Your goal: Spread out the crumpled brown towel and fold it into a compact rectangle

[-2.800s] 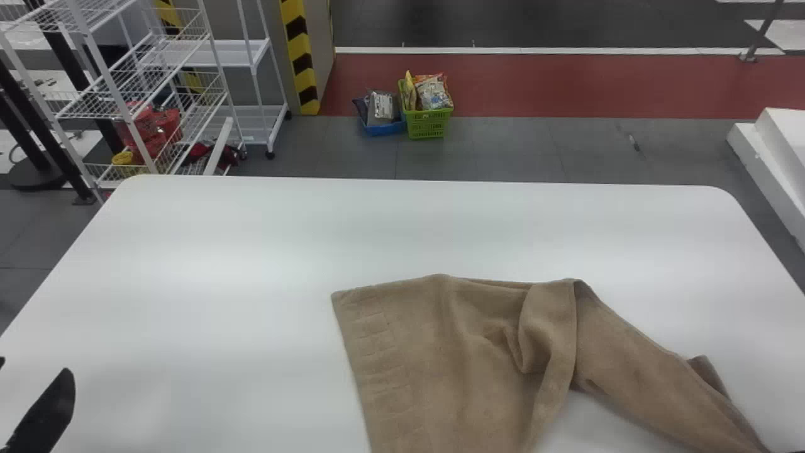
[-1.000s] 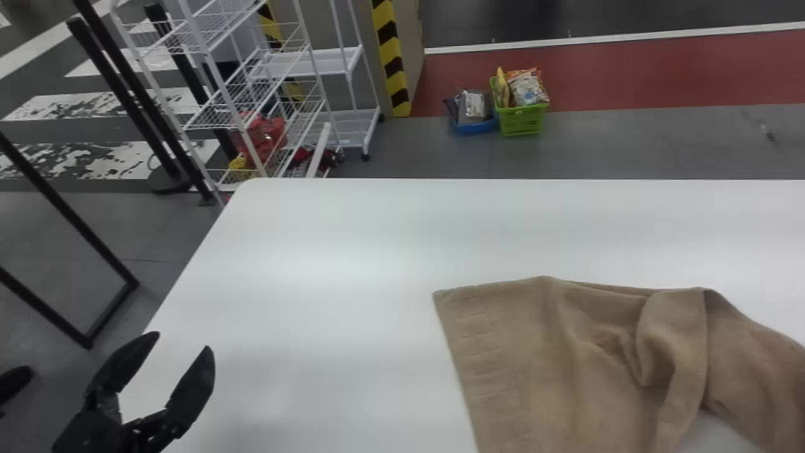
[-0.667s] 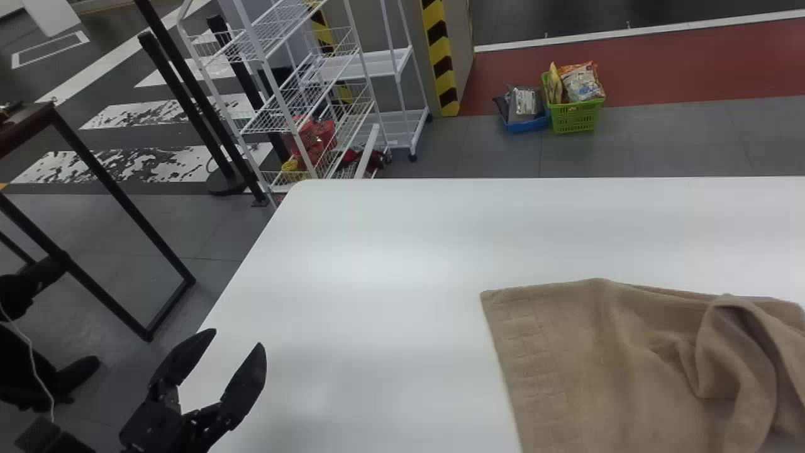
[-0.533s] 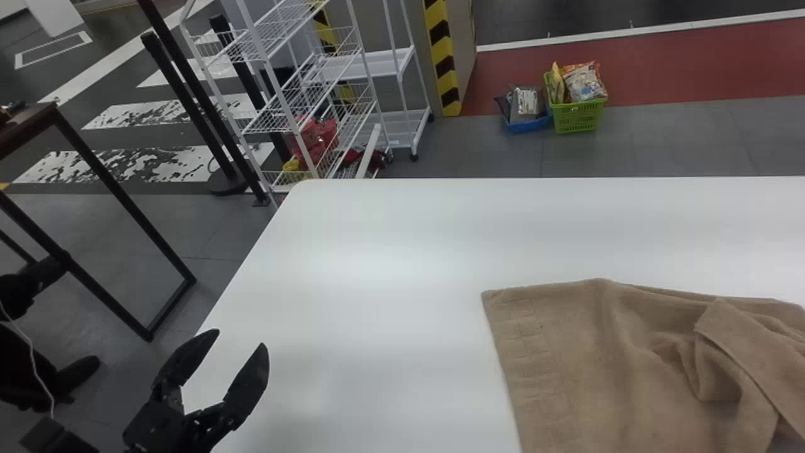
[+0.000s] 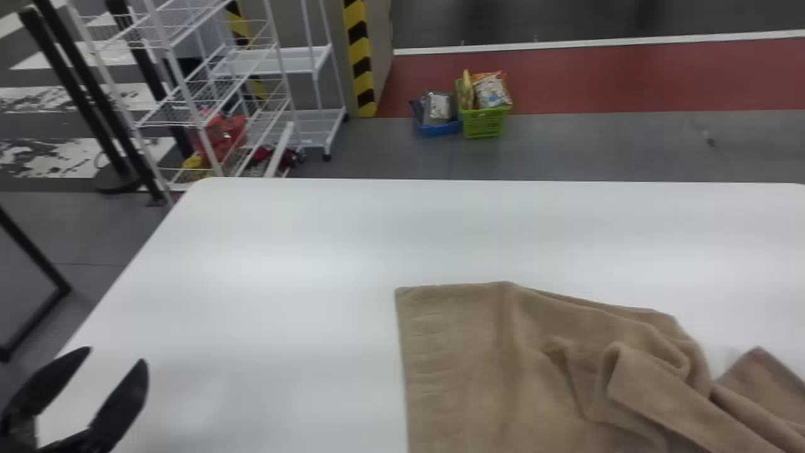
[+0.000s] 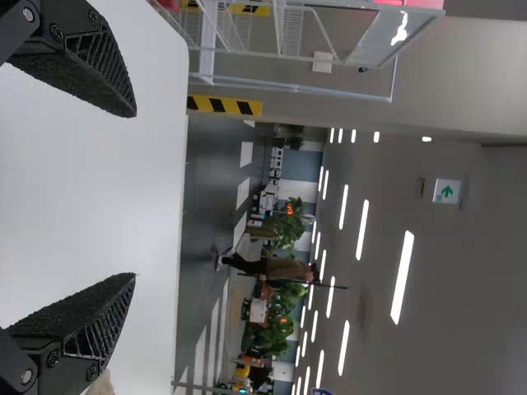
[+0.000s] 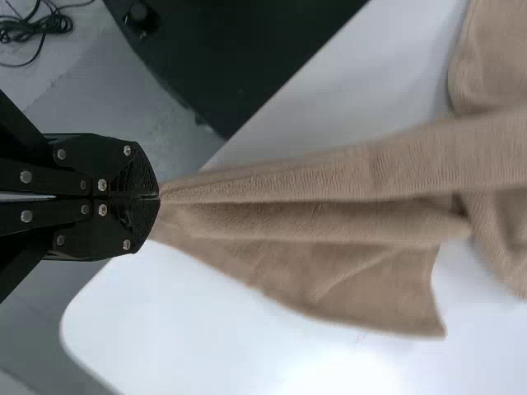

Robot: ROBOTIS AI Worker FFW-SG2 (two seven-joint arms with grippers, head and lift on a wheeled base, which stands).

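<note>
In the head view my left gripper stands open over the table's left part, well away from the towel. The left wrist view shows that gripper with its two fingers wide apart and nothing between them. The brown towel lies flat on its left side and rumpled, with overlapping folds, on its right. In the right wrist view my right gripper is shut on a gathered end of the towel, which stretches from the fingertips across the white surface.
The white table has its left edge near my left gripper. Beyond it on the floor stand a wire shelf and a green basket. In the right wrist view a dark panel borders the table.
The head view has swung left, then partly back right. Folds on the towel's right side have shifted, and a flap now lies across them toward the lower right.
</note>
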